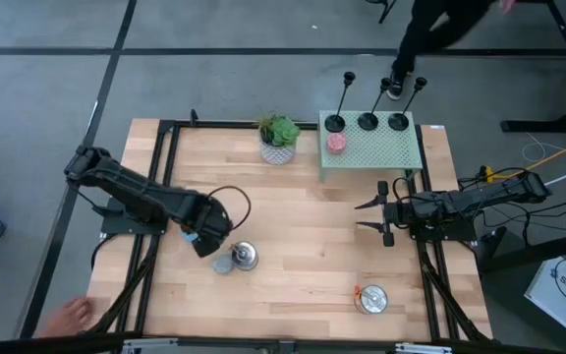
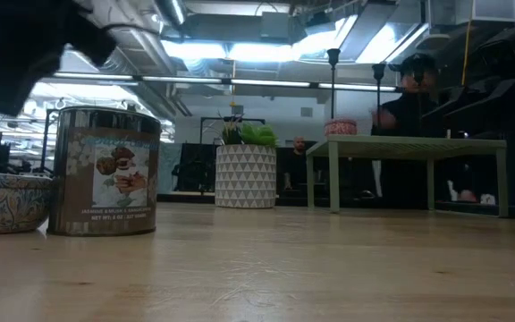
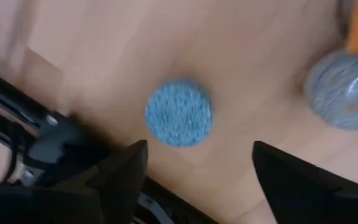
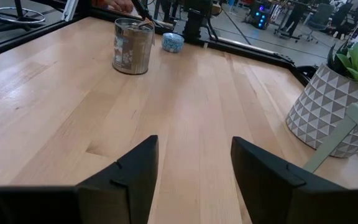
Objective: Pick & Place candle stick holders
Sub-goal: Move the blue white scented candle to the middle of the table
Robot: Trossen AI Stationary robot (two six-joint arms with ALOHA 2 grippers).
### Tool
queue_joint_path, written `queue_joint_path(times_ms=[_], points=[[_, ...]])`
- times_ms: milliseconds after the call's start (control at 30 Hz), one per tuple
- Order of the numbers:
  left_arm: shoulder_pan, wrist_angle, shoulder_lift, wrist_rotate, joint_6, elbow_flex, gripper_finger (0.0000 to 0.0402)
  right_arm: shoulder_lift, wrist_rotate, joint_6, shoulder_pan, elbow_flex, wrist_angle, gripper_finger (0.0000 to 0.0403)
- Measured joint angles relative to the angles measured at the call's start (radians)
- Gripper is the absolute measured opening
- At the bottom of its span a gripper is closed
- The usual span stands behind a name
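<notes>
Three black candle stick holders stand by their round bases in a row on the green perforated stand at the far right. Two of their stems show in the low view. My left gripper is open and empty over the table's near left. In its wrist view the fingers stand above and to either side of a small blue round candle. My right gripper is open and empty, held level near the right edge, in front of the stand, pointing toward the table's left.
A silver tin stands beside the blue candle. Another tin is near the front right. A potted plant and a pink candle are at the far side. A person stands beyond the table; a hand shows at the near left.
</notes>
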Motion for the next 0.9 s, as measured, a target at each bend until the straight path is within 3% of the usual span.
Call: queue_joint_path(times_ms=[200,600,900], points=[[-0.02,0.036,0.001,0.051,-0.074,-0.119,0.0195,0.0,0.0,0.0,0.0,0.0,0.0,0.0204],[0.023,0.132,0.001,0.046,-0.023,-0.227,0.0012,0.0,0.0,0.0,0.0,0.0,0.0,0.0204],[0.092,0.254,-0.002,0.058,0.048,-0.315,0.0001,0.0,0.0,0.0,0.0,0.0,0.0,0.0204]])
